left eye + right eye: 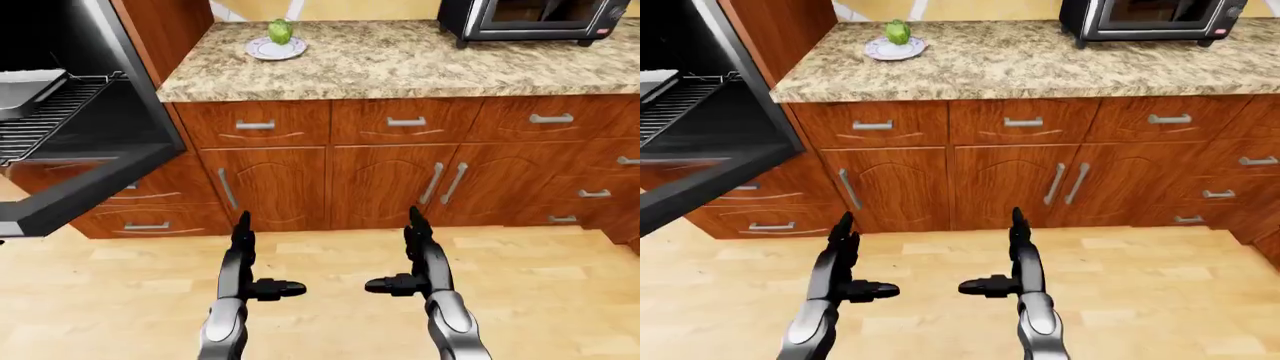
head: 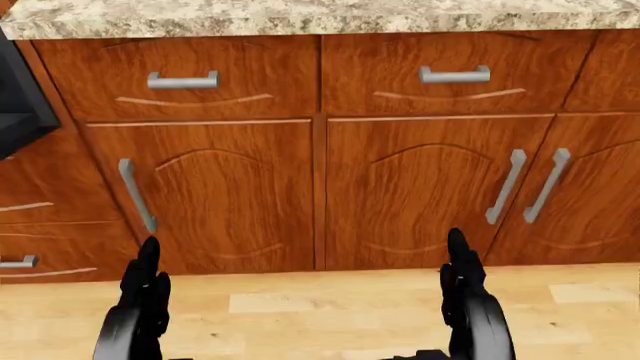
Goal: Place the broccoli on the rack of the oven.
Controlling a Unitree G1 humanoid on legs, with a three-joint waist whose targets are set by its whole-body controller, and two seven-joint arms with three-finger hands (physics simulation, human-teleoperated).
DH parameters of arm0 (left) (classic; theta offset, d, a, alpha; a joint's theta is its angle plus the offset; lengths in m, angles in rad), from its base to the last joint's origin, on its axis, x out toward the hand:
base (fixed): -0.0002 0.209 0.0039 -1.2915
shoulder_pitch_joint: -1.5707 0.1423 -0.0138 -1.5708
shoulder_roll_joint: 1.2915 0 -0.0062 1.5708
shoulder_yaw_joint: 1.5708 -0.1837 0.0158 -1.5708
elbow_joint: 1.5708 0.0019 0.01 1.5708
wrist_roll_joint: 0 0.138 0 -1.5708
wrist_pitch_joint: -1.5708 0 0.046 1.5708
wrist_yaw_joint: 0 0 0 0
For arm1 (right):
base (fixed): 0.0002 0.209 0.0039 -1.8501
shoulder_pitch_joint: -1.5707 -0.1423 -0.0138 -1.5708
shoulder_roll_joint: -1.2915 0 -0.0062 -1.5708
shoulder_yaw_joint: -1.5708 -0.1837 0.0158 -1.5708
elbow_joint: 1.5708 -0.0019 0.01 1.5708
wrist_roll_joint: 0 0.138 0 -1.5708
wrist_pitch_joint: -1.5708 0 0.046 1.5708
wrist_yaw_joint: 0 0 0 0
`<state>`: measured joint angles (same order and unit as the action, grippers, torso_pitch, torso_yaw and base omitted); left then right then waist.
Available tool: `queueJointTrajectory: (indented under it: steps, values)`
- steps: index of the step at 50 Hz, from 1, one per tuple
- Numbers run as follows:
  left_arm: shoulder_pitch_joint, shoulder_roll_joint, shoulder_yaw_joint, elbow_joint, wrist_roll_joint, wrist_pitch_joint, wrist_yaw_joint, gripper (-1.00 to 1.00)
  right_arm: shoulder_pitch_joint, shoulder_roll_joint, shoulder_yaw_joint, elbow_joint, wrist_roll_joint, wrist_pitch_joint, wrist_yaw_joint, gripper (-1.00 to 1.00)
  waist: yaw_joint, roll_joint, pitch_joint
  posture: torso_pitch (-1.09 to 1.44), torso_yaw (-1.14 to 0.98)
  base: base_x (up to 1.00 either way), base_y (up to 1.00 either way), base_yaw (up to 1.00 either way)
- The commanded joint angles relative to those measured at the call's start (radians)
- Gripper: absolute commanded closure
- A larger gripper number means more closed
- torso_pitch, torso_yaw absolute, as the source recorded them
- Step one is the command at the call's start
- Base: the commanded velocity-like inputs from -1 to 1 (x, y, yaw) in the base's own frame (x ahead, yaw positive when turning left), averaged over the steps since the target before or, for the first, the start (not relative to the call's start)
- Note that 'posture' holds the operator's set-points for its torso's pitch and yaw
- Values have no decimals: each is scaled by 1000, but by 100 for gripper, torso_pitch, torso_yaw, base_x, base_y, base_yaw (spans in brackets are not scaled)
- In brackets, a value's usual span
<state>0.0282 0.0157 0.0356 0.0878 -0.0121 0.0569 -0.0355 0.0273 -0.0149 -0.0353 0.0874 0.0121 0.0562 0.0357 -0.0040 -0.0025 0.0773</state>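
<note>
The green broccoli [image 1: 280,31] sits on a small white plate [image 1: 275,49] at the top left of the granite counter [image 1: 400,64]. The oven [image 1: 60,112] stands open at the left, with its wire rack [image 1: 45,112] pulled out above the lowered door [image 1: 90,187]. My left hand [image 1: 255,262] and right hand [image 1: 410,259] are both open and empty, held low over the floor, well below the counter and far from the broccoli.
A grey tray [image 1: 25,88] lies on the rack's left part. A black toaster oven [image 1: 530,19] stands at the counter's top right. Wooden cabinet doors and drawers [image 1: 380,180] run below the counter. Light wood floor [image 1: 330,315] lies under my hands.
</note>
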Motion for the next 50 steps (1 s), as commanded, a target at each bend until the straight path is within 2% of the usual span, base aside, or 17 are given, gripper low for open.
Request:
queueJointTrajectory:
  steps: [1,3,4,5,7,8,22,29,39,44,48,50]
  values:
    - [-29,2,4,-88,-16,-55,-7,-100,-25,-4,-1,-81,5,-56,4,-100,-2,-8,-1,0,0,0,0,0]
    - [-30,3,5,-82,-19,-60,-9,-100,-26,-4,0,-80,4,-55,5,-100,7,-1,-61,0,0,0,0,0]
    - [-31,3,5,-87,-18,-54,-8,-100,-26,-4,0,-80,3,-54,4,-100,7,-1,-52,0,0,0,0,0]
    - [-30,2,3,-102,-19,-40,-6,-100,-26,-4,0,-80,2,-55,4,-100,6,-7,-17,0,0,0,0,0]
    - [-34,3,5,-90,-21,-49,-7,-100,-26,-4,-1,-75,1,-58,4,-100,7,-8,-69,0,0,0,0,0]
    - [-34,2,6,-95,-23,-46,-7,-100,-27,-4,-1,-69,1,-63,5,-100,7,-8,-74,0,0,0,0,0]
    - [-39,6,10,-75,-27,-70,-8,-100,-34,-7,-4,-50,-14,-81,-5,-100,8,-4,-88,0,0,0,0,0]
    - [-130,25,41,1,-14,-67,44,-100,-93,-14,-20,-31,-3,-47,-23,-100,7,-3,-91,0,0,0,0,0]
    - [-219,64,80,-128,-52,113,53,-100,-243,-42,-37,-177,-15,187,-87,-100,7,0,-88,0,0,0,0,0]
    - [-313,98,113,-188,-100,269,72,-100,-342,-70,-51,-309,27,388,-25,-100,8,0,-89,0,0,0,0,0]
    - [-377,133,131,-224,-110,363,90,-100,-419,-119,-76,-378,-5,535,-42,-100,8,0,-85,0,0,0,0,0]
    - [-418,153,142,-263,-118,434,103,-100,-445,-128,-66,-405,-24,581,-30,-100,9,-1,-87,0,0,0,0,0]
